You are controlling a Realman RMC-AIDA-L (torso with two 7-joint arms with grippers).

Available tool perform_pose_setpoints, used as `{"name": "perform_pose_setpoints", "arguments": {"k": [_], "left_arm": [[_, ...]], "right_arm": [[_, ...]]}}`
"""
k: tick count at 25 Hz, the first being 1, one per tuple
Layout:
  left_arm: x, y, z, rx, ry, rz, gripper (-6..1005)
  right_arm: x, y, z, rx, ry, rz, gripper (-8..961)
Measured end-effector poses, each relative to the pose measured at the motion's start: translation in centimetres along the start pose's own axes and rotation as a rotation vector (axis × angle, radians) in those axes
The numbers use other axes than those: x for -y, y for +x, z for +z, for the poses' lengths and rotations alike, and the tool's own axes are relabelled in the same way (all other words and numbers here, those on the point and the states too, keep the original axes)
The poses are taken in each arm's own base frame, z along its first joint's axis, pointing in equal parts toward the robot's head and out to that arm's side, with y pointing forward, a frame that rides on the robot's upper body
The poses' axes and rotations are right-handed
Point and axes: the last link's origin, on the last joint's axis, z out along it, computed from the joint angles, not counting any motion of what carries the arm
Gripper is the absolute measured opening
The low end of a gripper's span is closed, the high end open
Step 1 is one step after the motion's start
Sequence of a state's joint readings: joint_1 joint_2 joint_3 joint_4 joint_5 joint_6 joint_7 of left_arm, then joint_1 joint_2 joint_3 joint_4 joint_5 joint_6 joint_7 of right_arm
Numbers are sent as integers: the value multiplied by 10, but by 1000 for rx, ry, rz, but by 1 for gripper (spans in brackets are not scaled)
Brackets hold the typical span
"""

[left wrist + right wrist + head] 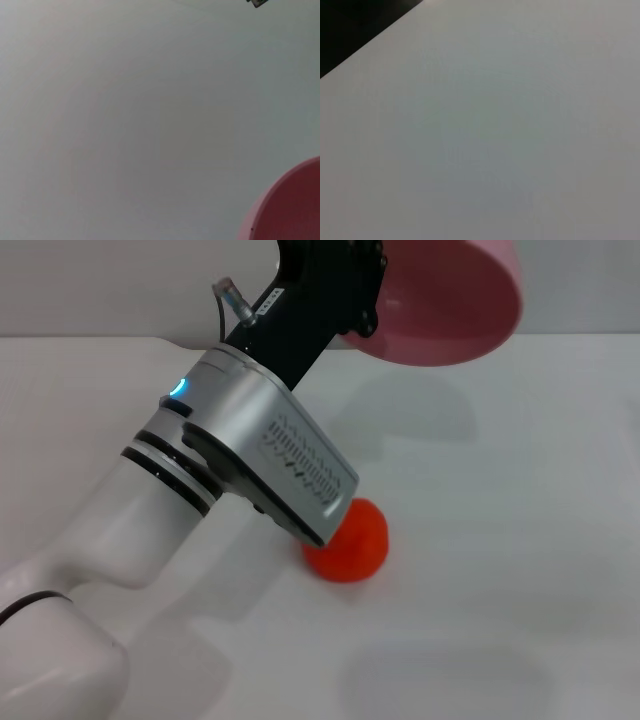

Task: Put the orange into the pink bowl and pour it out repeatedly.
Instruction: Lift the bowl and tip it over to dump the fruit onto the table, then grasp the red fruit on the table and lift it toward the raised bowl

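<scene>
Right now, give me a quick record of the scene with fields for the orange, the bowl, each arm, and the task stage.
orange: on the white table, partly hidden behind the left arm
pink bowl: raised off the table, tipped on its side, empty inside as far as it shows
left gripper: at the bowl's rim, holding it up; fingers not visible
right gripper: out of view
task stage: orange looks poured out

Left arm [240, 470] hides part of the orange [355, 545]
</scene>
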State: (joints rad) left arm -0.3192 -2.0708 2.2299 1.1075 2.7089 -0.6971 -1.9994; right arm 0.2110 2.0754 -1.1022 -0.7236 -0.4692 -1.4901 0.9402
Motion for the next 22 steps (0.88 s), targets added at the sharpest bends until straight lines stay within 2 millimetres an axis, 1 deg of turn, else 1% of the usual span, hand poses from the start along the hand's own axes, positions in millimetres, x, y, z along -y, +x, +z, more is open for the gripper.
{"name": "perform_pose_setpoints", "arguments": {"k": [4,8,11,13,15,17,19,20,22], "left_arm": [[6,1,2,-5,27,-120,43],[19,-1,9,-4,40,-374,43],[27,-5,22,35,0,-608,43],[27,-5,26,49,-24,-669,43],[27,-5,26,49,-24,-669,43],[25,-2,35,68,-77,-740,43],[23,1,38,70,-88,-738,43],[22,1,38,70,-91,-720,43],[17,2,39,72,-122,-618,43]], "right_arm": [[0,1,-1,-1,0,3,457],[1,1,-3,-1,8,5,457],[1,1,-4,2,8,8,457],[1,2,-4,2,10,10,457],[1,3,-4,0,12,13,457],[2,4,-4,-1,13,15,456],[2,4,-3,-1,14,14,456],[2,4,-3,0,13,14,456],[2,5,-2,0,12,14,456]]}}
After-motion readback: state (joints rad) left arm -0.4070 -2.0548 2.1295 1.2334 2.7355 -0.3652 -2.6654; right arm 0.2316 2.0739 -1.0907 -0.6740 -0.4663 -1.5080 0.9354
